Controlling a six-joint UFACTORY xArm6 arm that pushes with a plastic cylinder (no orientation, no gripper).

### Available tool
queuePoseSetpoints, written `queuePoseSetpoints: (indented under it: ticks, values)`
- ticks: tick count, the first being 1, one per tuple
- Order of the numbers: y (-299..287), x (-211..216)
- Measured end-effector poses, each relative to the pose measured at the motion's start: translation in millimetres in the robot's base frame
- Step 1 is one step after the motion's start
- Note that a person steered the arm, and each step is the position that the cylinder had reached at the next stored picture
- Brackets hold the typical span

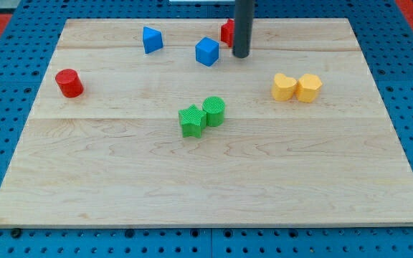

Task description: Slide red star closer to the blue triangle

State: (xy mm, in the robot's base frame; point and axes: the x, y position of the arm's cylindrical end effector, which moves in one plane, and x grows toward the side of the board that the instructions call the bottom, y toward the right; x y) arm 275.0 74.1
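Note:
The red star (226, 32) lies near the view's top, mostly hidden behind the dark rod. My tip (241, 55) rests on the board just right of and below it, close against it. The blue triangle (151, 39) sits to the view's left of the star, near the top edge. A blue cube (206, 51) lies between them, just left of my tip.
A red cylinder (69, 83) is at the left. A green star (191, 121) and a green cylinder (214, 111) touch at the centre. Two yellow blocks (285, 87) (308, 87) sit side by side at the right. The wooden board (206, 186) lies on a blue pegboard.

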Motion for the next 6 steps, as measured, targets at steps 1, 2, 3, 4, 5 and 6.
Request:
queuePoseSetpoints:
  ticks: [1,2,3,4,5,6]
  values:
    - [3,-45]
    - [-40,-63]
    - [-32,-76]
    - [-27,-82]
    - [-79,-83]
    - [-138,-83]
